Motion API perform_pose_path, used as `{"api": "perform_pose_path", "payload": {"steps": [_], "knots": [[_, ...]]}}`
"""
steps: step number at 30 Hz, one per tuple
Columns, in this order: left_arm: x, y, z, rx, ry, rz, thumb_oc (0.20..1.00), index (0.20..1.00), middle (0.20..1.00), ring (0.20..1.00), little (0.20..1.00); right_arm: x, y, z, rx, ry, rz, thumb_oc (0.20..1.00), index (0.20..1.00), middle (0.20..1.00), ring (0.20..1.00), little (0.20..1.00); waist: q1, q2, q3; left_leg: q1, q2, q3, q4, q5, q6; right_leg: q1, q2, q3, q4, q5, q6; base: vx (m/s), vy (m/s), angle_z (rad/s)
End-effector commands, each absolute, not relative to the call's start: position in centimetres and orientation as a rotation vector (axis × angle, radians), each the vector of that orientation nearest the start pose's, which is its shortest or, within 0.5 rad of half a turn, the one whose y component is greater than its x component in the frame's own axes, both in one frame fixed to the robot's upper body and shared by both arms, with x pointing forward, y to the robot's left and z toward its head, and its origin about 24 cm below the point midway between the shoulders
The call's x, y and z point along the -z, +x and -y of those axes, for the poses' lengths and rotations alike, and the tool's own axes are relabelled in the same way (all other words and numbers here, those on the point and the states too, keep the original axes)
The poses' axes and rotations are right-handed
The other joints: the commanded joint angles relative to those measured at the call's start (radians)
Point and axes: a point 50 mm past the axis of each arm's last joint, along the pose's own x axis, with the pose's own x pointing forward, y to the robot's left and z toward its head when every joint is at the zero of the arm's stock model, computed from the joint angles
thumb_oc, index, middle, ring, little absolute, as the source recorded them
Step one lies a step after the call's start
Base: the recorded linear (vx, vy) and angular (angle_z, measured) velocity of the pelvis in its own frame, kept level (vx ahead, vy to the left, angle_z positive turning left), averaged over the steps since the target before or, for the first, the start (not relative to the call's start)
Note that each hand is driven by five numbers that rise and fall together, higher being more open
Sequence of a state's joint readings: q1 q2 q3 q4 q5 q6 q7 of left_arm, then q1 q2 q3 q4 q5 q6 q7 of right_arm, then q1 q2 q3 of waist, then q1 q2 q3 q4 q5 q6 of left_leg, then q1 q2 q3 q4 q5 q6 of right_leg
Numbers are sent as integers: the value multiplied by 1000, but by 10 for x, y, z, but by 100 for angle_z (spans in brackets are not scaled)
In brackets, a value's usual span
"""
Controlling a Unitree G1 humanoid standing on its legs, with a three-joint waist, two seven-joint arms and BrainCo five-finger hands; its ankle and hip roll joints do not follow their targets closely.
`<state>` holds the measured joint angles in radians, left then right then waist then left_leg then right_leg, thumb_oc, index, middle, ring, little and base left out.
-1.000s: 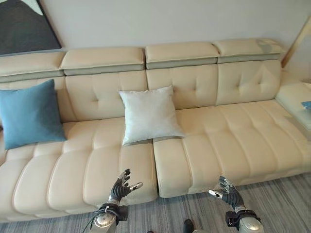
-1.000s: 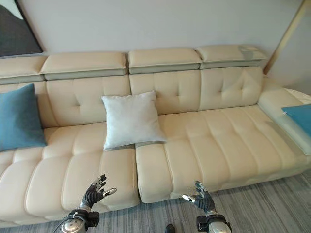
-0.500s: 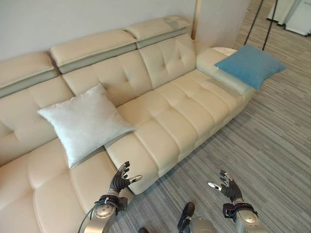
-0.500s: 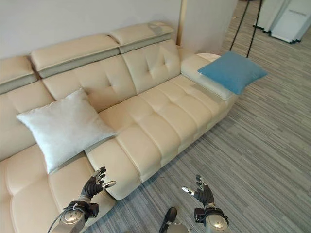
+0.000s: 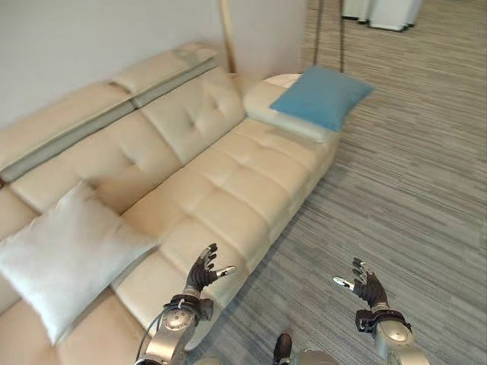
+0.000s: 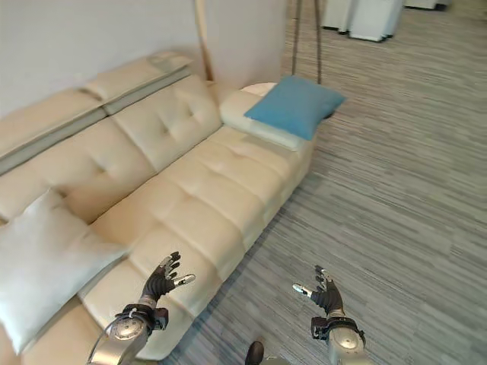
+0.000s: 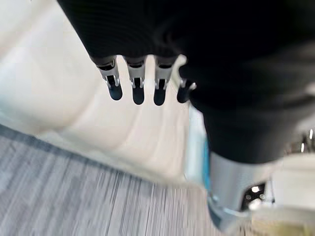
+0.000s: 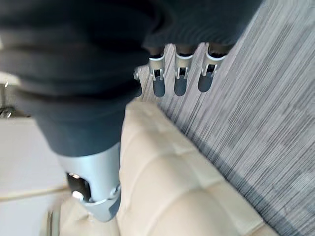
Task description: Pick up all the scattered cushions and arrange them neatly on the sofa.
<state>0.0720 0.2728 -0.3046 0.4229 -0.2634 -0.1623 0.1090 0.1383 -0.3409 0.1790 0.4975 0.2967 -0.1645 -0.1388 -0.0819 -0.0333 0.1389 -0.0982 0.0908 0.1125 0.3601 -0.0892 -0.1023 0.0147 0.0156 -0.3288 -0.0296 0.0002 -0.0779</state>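
Note:
A blue cushion lies flat on the far end of the cream sofa, partly overhanging the armrest. A white cushion leans on the sofa's back at the near left. My left hand hovers open over the sofa's front edge, holding nothing. My right hand is open above the grey floor, well short of the blue cushion. Straight, empty fingers show in the left wrist view and the same in the right wrist view.
Grey striped carpet spreads to the right of the sofa. A wooden pole leans at the wall behind the sofa's far end. White furniture stands at the far back.
The camera has swung right, so the sofa and cushions have shifted left and the far blue cushion is nearer the centre. Both hands stay open and empty.

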Motion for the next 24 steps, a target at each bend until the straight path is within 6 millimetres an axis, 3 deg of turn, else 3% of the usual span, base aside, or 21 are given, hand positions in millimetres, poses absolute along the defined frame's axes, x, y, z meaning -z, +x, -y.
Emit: {"api": "perform_pose_path", "payload": {"steps": [1,2,3,4,6,10,14,18,19,20,21,22,24], "knots": [[44,214,-173,52,71,-299,1000,1000,1000,1000,1000,59,194,229,135,-114,-406,1000,1000,1000,1000,1000,26,-20,26,40,-80,-40,-152,16,74,56,-65,74,-5,-82,114,98,-18,-84],[44,214,-173,51,71,-299,1000,1000,1000,1000,1000,59,194,229,135,-114,-406,1000,1000,1000,1000,1000,26,-21,25,40,-80,-40,-152,17,74,56,-66,74,-5,-82,114,216,-29,-72],[45,211,-173,51,73,-305,1000,1000,1000,1000,1000,60,193,230,129,-120,-412,1000,1000,1000,1000,1000,38,-13,26,15,-115,-159,-273,82,66,69,-46,119,-13,-81,112,205,-29,-63],[46,210,-174,49,76,-308,1000,1000,1000,1000,1000,61,192,230,123,-125,-417,1000,1000,1000,1000,1000,40,-11,27,11,-116,-186,-321,115,60,76,-38,133,-17,-82,109,262,-34,-65],[46,211,-174,46,78,-310,1000,1000,1000,1000,1000,61,192,231,124,-132,-418,1000,1000,1000,1000,1000,40,-3,33,-19,-118,-209,-393,167,46,84,-28,145,-23,-89,108,150,-2,-78],[46,210,-179,27,85,-310,1000,1000,1000,1000,1000,62,193,229,116,-143,-423,1000,1000,1000,1000,1000,52,10,37,-45,-131,-236,-447,212,32,119,-8,192,-34,-107,111,250,57,-49],[46,206,-182,20,78,-312,1000,1000,1000,1000,1000,62,193,227,96,-146,-425,1000,1000,1000,1000,1000,60,14,21,-30,-140,-242,-447,217,41,159,-15,224,-50,-124,126,358,155,-45],[45,206,-185,34,103,-316,1000,1000,1000,1000,1000,64,194,216,67,-121,-426,1000,1000,1000,1000,1000,56,-6,-22,-2,-169,-197,-417,152,104,143,-73,261,61,-160,162,381,195,-26],[45,206,-185,35,103,-316,1000,1000,1000,1000,1000,64,194,216,67,-121,-426,1000,1000,1000,1000,1000,56,-6,-22,-3,-169,-197,-417,152,104,142,-73,261,62,-160,162,232,144,-33],[44,207,-185,42,110,-311,1000,1000,1000,1000,1000,64,195,213,60,-115,-426,1000,1000,1000,1000,1000,55,-7,-23,10,-175,-185,-414,135,121,111,-82,268,144,-161,174,245,175,-32],[41,208,-188,48,126,-302,1000,1000,1000,1000,1000,63,196,209,40,-112,-419,1000,1000,1000,1000,1000,51,-6,-11,35,-176,-166,-416,117,146,29,-93,272,303,-126,194,243,176,-21],[41,209,-188,48,126,-302,1000,1000,1000,1000,1000,63,196,209,40,-112,-419,1000,1000,1000,1000,1000,54,-7,-13,33,-176,-163,-415,117,147,22,-95,276,311,-129,194,167,140,-37],[37,212,-190,50,144,-285,1000,1000,1000,1000,1000,60,200,206,38,-107,-401,1000,1000,1000,1000,1000,42,1,16,88,-179,-122,-428,88,173,-75,-135,235,497,-24,221,183,140,-36]]}}
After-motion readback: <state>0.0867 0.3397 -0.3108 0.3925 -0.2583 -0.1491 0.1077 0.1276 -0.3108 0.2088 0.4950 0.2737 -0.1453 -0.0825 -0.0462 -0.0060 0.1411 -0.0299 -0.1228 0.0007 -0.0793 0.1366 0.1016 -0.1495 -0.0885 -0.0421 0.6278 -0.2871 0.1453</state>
